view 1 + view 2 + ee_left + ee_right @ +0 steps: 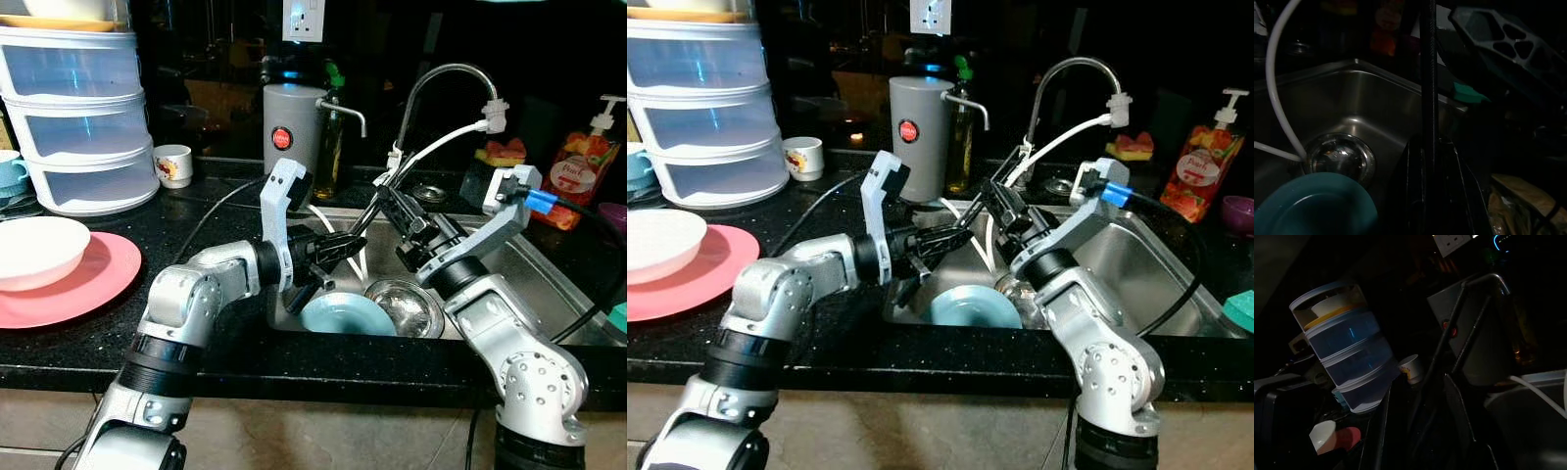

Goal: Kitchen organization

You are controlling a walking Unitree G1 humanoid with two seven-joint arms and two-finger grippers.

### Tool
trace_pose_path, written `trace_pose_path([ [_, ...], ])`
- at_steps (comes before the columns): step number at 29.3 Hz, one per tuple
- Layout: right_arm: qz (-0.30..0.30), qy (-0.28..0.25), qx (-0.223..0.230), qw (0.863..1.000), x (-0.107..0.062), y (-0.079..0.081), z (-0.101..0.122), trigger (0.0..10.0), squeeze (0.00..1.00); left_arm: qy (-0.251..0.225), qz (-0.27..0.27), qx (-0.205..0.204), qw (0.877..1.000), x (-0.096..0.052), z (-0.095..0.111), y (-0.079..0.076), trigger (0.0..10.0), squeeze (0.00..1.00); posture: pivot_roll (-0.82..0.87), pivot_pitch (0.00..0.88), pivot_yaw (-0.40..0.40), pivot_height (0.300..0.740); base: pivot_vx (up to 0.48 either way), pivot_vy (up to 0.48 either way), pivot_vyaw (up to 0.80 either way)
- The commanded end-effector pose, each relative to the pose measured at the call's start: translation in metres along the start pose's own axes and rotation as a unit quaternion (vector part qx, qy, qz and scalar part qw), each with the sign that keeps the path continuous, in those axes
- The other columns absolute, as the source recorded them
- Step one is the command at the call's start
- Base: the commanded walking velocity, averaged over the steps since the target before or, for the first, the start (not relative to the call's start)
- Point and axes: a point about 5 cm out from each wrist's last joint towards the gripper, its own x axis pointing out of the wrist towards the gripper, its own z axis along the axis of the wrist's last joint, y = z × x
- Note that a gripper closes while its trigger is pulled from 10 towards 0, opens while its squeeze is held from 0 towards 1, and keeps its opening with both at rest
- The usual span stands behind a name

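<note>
Both arms reach over the steel sink [529, 250]. A thin dark metal utensil [361, 217] slants between the two grippers above the basin. My left gripper [338, 247] is shut on its lower end; in the left wrist view the rod [1427, 98] rises straight out from between the fingers. My right gripper [387, 196] is at the utensil's upper end, and the right wrist view shows its thin rods [1449, 347] running forward. A teal plate [343, 315] lies in the sink below them, next to the round steel bowl [404, 304].
On the black counter to the left are a pink plate [93, 284] with a white bowl [34, 250], stacked clear containers [83, 117] and a mug [174, 164]. A grey canister [289, 127], the faucet [446, 78], its white hose and a soap bottle [578, 166] line the back.
</note>
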Motion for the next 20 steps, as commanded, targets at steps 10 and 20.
trace_pose_path([
  [10, -0.018, 0.007, 0.002, 1.0, 0.0, -0.005, -0.005, 10.0, 1.0, -0.02, -0.016, 0.013, 1.0, 0.002, 0.007, -0.005, 10.0, 0.0, 0.1, 0.009, -0.057, 0.74, 0.0, 0.0, 0.0],
  [20, 0.001, -0.004, 0.024, 1.0, 0.0, -0.001, -0.002, 10.0, 0.0, -0.01, -0.035, 0.009, 0.999, 0.006, 0.001, -0.012, 10.0, 0.0, 0.11, 0.016, -0.059, 0.74, 0.0, 0.0, 0.0],
])
